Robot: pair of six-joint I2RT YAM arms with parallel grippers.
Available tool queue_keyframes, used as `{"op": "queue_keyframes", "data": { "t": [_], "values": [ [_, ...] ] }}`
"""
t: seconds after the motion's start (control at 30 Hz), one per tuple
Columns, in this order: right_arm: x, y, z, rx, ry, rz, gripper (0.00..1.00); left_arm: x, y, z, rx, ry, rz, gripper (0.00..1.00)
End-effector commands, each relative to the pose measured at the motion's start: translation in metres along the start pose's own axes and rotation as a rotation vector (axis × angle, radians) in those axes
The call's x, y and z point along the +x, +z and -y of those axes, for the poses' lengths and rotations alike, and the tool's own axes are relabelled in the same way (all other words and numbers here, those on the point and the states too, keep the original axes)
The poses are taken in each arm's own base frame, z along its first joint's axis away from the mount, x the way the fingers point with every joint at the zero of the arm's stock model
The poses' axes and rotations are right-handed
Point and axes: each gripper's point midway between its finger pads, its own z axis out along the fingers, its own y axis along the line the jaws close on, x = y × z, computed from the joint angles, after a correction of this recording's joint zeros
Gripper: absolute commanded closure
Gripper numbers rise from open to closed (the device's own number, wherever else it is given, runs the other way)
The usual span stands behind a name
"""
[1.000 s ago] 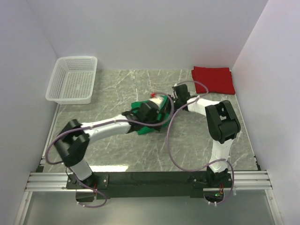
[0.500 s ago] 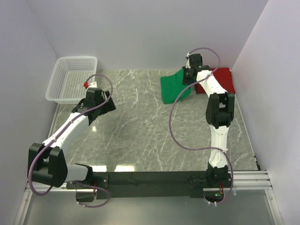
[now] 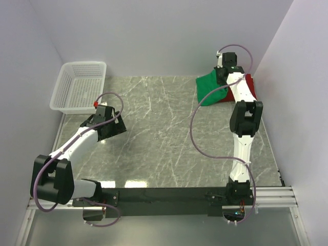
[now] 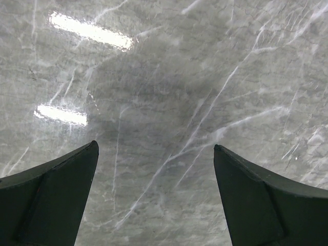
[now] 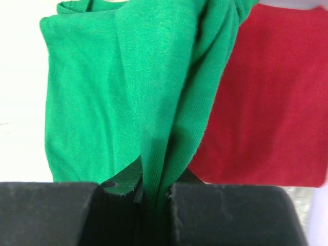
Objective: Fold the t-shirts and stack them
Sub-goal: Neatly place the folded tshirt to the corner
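Right gripper (image 5: 154, 192): the jaws are pressed together on a gathered fold of the bright green cloth t-shirt (image 5: 128, 87), which hangs from them in loose pleats at the far right corner of the grey marbled bench (image 3: 164, 133). Just behind and to the right lies the red cloth t-shirt (image 5: 266, 102), folded to a flat rectangle. The green cloth overlaps its left edge, and from above the right arm's white forearm hides part of it. Whether the green hem touches the bench cannot be told.

Left gripper (image 4: 155, 146): the jaws are spread wide and hold nothing, over bare bench at the left. Beyond it, in the far left corner, stands a white plastic mesh basket (image 3: 76, 106), well apart from both shirts.
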Motion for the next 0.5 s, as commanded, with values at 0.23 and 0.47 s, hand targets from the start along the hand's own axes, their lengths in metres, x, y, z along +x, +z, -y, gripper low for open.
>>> {"op": "queue_keyframes", "data": {
  "t": [0.23,0.47],
  "values": [
    [-0.059,-0.036,0.092,0.1,0.012,0.206,1.0,0.017,0.01,0.0,-0.01,-0.029,-0.083,0.0],
    [-0.047,-0.014,0.125,0.169,0.023,0.203,1.0,0.019,0.016,-0.001,-0.029,-0.022,-0.11,0.01]
  ]
}}
